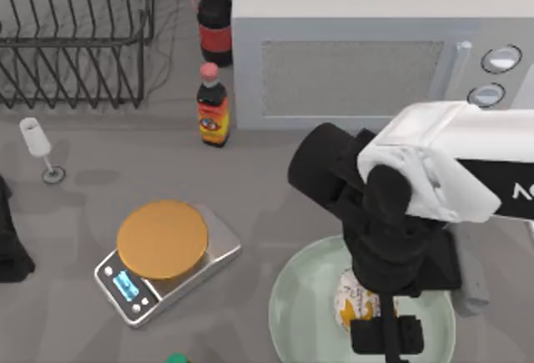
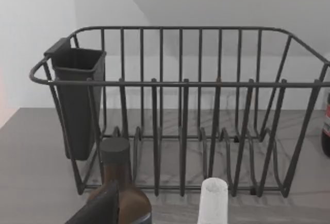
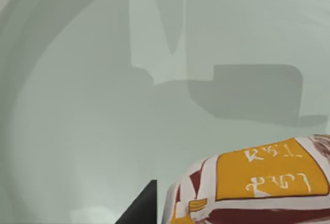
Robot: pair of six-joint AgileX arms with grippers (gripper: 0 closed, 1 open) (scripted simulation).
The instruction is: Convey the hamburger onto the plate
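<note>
Top view puts the right gripper [image 1: 367, 317] over the plate [image 1: 292, 296], hamburger [image 1: 355, 303] beneath — whether clamped, I cannot tell. Placing step; next, release and lift clear.

- The plate [image 1: 296, 313], at the table's near right, is overhung by the right arm; its middle is taken up by the hamburger [image 1: 357, 303].
- Bare plate surface is left along the rim on the left.
- Left of the plate, the way is blocked by the silver scale [image 1: 167, 261].
- Behind it, the microwave [image 1: 375, 54] and two bottles [image 1: 214, 106] stand.
- Open tabletop [image 1: 275, 171] is found between the scale and the microwave.
</note>
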